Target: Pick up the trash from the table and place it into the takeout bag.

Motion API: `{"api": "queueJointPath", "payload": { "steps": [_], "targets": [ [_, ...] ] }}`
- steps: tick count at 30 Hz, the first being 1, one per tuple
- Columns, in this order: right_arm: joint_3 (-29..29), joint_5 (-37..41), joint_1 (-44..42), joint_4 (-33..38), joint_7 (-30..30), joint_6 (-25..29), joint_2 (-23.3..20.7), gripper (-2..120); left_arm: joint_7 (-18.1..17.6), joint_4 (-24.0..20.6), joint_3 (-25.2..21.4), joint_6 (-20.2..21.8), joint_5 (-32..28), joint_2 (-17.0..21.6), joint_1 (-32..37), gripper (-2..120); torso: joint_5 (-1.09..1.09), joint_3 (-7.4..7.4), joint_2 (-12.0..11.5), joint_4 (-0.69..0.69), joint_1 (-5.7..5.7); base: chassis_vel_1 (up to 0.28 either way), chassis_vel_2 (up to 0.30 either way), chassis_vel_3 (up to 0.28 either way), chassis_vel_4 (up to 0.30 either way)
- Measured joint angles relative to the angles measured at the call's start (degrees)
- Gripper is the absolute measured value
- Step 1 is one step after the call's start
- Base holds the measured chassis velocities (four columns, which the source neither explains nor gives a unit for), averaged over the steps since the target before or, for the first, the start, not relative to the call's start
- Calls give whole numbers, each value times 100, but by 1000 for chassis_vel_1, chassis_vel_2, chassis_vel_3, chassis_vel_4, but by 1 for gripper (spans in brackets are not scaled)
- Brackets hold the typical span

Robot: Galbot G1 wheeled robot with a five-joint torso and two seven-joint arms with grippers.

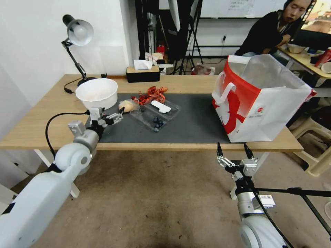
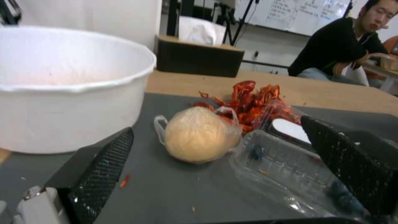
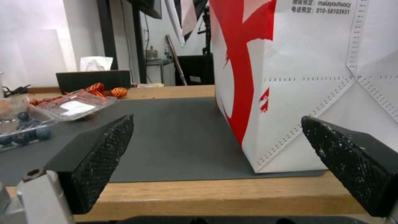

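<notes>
Nearest the head camera, the left arm reaches over the table's (image 1: 41, 113) front edge. The left gripper (image 1: 117, 115) hovers low over the dark grey mat (image 1: 196, 120) with its fingers spread wide and nothing between them, aimed at the plastic-wrapped tan bun (image 1: 127, 105), which lies on the mat just ahead. A large white bowl (image 1: 97, 92) stands close beside the gripper on its left, with a desk lamp (image 1: 78, 32) behind it. Just right of the bun lies a clear plastic clamshell tray (image 1: 157, 114) holding a few dark berries; it sits close to the gripper's right finger. Red crumpled scraps (image 1: 151, 93) lie behind bun and tray, and a black tissue box (image 1: 142, 73) stands at the far edge. Further right, the takeout bag (image 1: 257, 100) stands upright and open-topped on the mat's right end. The right gripper (image 1: 233, 148) waits just above the table's front edge before the bag, fingers spread, empty.
</notes>
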Motion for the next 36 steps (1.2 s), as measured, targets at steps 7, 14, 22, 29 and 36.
{"api": "queueJointPath", "payload": {
  "steps": [7, 14, 22, 29, 36],
  "targets": [
    [10, -23, 0, -4, 8, -3, 32, 100, -271, 475, 496, 303, -546, -41, -661, 100, -1, 0, 0, 0, 0, 0, 0, 0, 0],
    [48, -23, -9, -6, 22, -4, 26, 100, -332, 907, 871, 386, -755, -155, -1117, 100, 0, 0, 0, 0, -1, 0, 0, 0, 0],
    [49, -23, 7, -7, 28, -11, 29, 100, -356, 1222, 1200, 377, -865, -231, -1478, 99, 0, 0, 0, 0, -1, 0, 0, 0, 0],
    [76, -22, -4, -6, 37, -13, 30, 100, -367, 1673, 1531, 350, -834, -340, -1887, 97, 0, 0, 0, 0, -1, 0, 0, 0, 0],
    [98, -18, -15, -6, 42, -6, 31, 100, -340, 1948, 1716, 355, -816, -397, -2090, 86, 0, 0, 0, 0, 0, 0, 0, 0, 0]
  ]
}}
